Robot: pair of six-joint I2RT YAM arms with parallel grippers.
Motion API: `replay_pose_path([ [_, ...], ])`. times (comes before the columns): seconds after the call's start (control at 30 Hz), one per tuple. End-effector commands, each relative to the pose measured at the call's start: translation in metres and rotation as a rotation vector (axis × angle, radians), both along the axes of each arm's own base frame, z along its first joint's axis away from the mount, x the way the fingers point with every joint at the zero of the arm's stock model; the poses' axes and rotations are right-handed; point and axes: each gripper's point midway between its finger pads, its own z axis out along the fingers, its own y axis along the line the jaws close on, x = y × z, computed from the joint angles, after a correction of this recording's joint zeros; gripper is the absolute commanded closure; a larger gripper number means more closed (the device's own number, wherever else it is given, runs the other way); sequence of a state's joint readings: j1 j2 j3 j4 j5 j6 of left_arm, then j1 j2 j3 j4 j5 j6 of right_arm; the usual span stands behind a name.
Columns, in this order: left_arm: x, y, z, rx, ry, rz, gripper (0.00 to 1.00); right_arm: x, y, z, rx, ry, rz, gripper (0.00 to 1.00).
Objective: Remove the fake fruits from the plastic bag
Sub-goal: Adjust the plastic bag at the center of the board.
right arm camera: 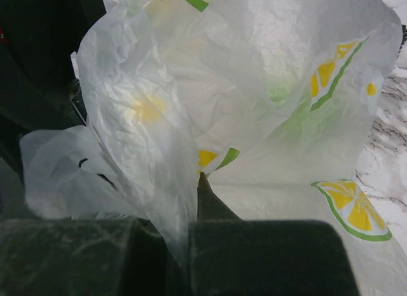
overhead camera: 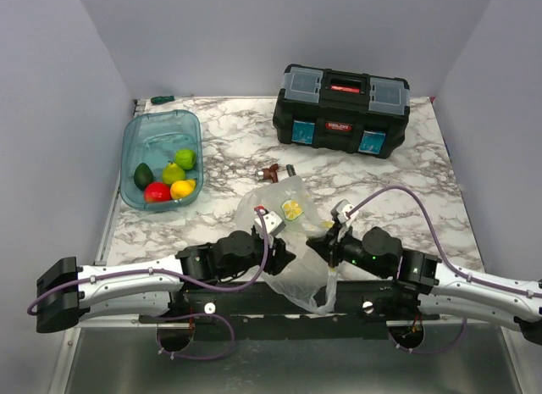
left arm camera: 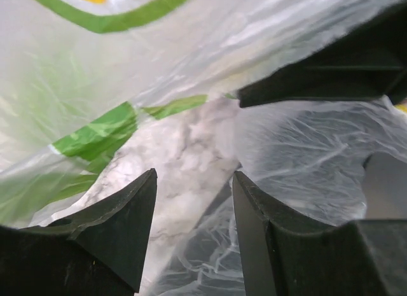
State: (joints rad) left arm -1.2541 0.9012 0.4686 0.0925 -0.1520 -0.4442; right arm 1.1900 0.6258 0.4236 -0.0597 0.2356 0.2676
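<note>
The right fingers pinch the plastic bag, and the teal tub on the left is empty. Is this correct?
Not quite. The teal tub is not empty: the top view shows fake fruits in it, red, yellow and green. The right fingers do pinch the plastic bag.

The marbled table [overhead camera: 406,191] carries a teal tub [overhead camera: 146,144] at ten o'clock, a black toolbox [overhead camera: 343,110] at one o'clock and a green-handled screwdriver [overhead camera: 161,99] in the eleven o'clock corner. Small hardware bits [overhead camera: 275,172] lie near the centre. The bag [overhead camera: 292,212] sprawls toward six o'clock.
</note>
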Motion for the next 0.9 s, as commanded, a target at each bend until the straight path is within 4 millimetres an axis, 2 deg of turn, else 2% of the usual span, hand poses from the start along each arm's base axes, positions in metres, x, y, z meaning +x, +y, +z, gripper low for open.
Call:
replay_pose_path([
  [0.0,0.029,0.013,-0.002,0.011,-0.053,0.180,0.48,-0.008,0.019,0.013,0.045,0.044,0.061,0.99],
  [0.13,0.039,0.014,-0.007,-0.005,-0.054,0.243,0.47,-0.016,0.036,0.011,0.023,0.087,0.129,0.99],
  [0.2,0.044,0.014,-0.012,0.000,-0.043,0.280,0.46,-0.018,0.042,0.015,0.027,0.094,0.151,0.99],
  [0.23,0.047,0.016,-0.015,0.004,-0.037,0.306,0.45,-0.018,0.047,0.022,0.053,0.084,0.160,0.99],
  [0.33,0.053,0.023,-0.027,0.005,-0.003,0.354,0.42,-0.017,0.054,0.025,0.053,0.081,0.173,0.99],
  [0.47,0.060,0.038,-0.048,-0.009,0.092,0.424,0.38,-0.015,0.058,0.023,0.031,0.078,0.174,0.99],
  [0.63,0.071,0.052,-0.064,-0.002,0.128,0.483,0.34,-0.020,0.057,0.033,0.054,0.069,0.206,0.99],
  [0.7,0.076,0.054,-0.068,-0.008,0.141,0.495,0.34,-0.023,0.055,0.035,0.064,0.064,0.216,0.99],
  [0.87,0.079,0.044,-0.074,-0.014,0.176,0.458,0.32,-0.011,0.049,0.032,0.048,0.041,0.147,0.99],
])
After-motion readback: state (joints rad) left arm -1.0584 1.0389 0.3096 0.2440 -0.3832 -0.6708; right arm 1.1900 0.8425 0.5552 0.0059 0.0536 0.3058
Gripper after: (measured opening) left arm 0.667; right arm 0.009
